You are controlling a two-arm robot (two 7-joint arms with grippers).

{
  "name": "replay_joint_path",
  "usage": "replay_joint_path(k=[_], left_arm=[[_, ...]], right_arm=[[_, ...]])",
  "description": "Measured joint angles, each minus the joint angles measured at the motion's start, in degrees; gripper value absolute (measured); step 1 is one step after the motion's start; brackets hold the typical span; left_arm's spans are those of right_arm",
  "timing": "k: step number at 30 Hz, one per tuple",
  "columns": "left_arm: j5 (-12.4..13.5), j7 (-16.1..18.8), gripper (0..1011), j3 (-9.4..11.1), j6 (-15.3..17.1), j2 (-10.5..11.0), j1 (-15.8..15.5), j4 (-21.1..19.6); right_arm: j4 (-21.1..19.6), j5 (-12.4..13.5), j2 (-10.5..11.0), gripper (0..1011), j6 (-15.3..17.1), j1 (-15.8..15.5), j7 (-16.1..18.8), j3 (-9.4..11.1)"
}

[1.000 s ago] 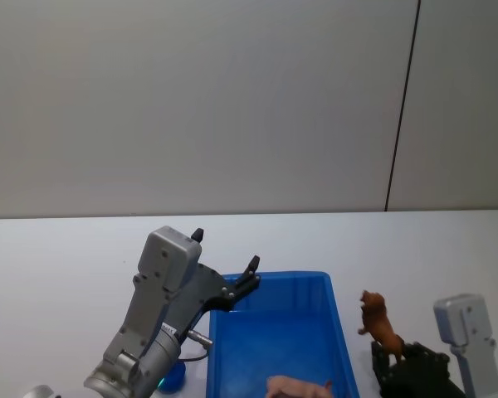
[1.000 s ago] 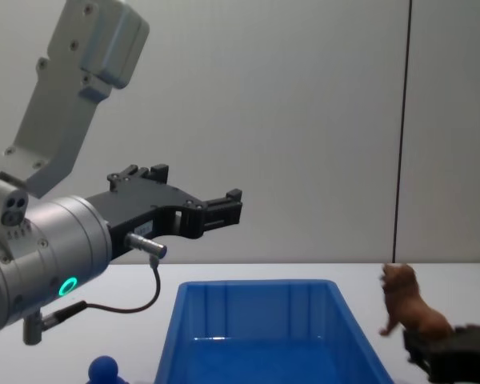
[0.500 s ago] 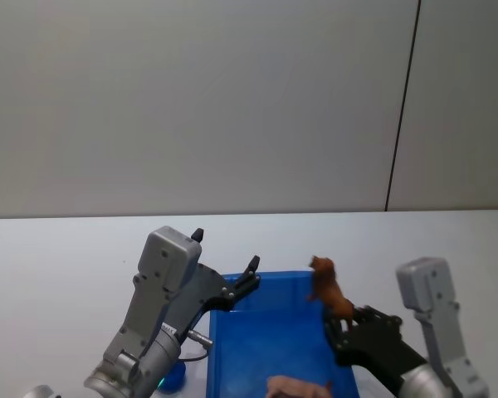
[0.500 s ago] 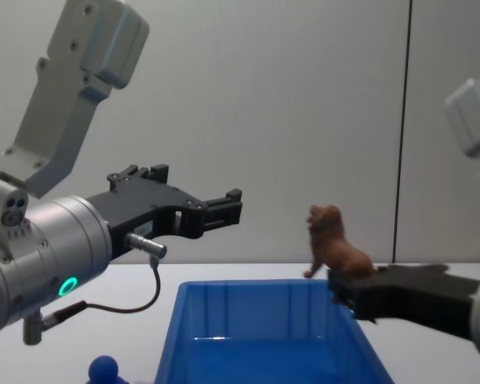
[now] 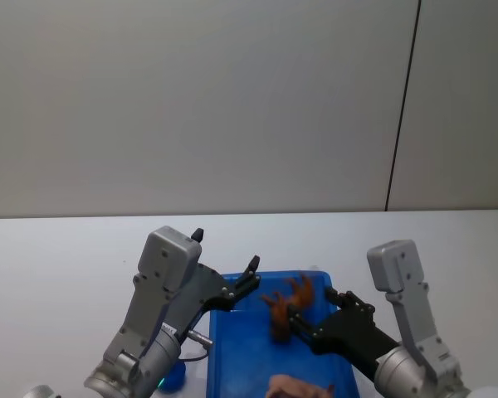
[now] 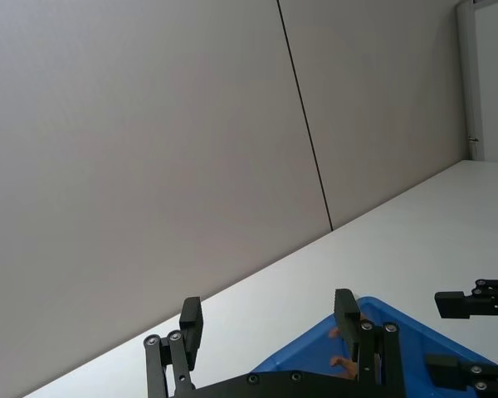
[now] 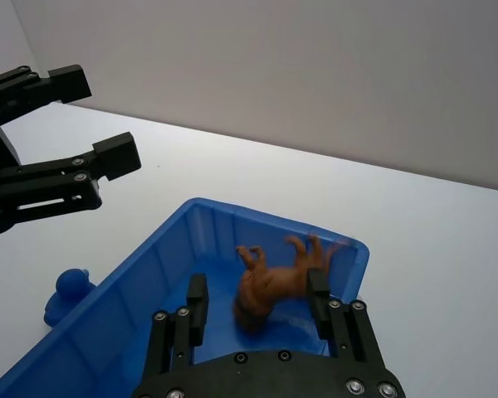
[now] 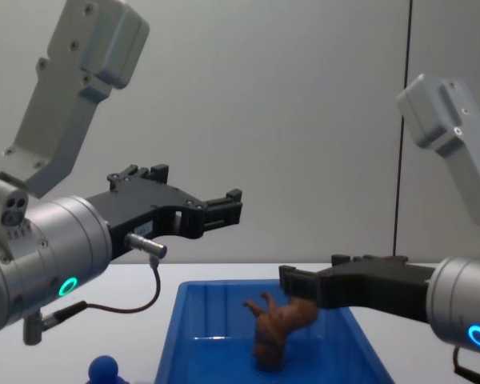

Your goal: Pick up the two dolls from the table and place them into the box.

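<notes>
Swung in from the side, the right tool (image 7: 257, 283) now hangs over the large bright-blue rectangular plastic box (image 8: 216, 312), fingers spread wide. The small shaggy brown animal figurine (image 8: 276, 328) is inside the box, head down and legs up; whether it touches the floor is unclear. The left tool (image 6: 268, 311) hovers wide open above the box's far-left corner. The small matte blue ball-topped toy (image 8: 104, 370) stands on the white counter (image 5: 58, 265) left of the box, cut off below.

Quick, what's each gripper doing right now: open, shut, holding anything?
Left gripper: open, empty.
Right gripper: open, brown doll loose beneath it.
</notes>
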Motion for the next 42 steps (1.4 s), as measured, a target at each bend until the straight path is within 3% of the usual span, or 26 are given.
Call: replay_joint_path(k=[12, 28, 42], left_arm=[[0.0, -0.01, 1001, 0.0, 0.0, 0.0, 0.0, 0.0], [0.0, -0.01, 1001, 0.0, 0.0, 0.0, 0.0, 0.0], [-0.3, 0.14, 1001, -0.36, 1.72, 0.44, 0.38, -0.38]], right_arm=[[-0.99, 0.14, 0.45, 1001, 0.01, -0.77, -4.27, 0.83], [-5.84, 1.19, 3.18, 1001, -1.39, -5.32, -12.19, 2.97], [-7.88, 1.58, 4.42, 1001, -2.0, -7.39, -15.2, 3.89]])
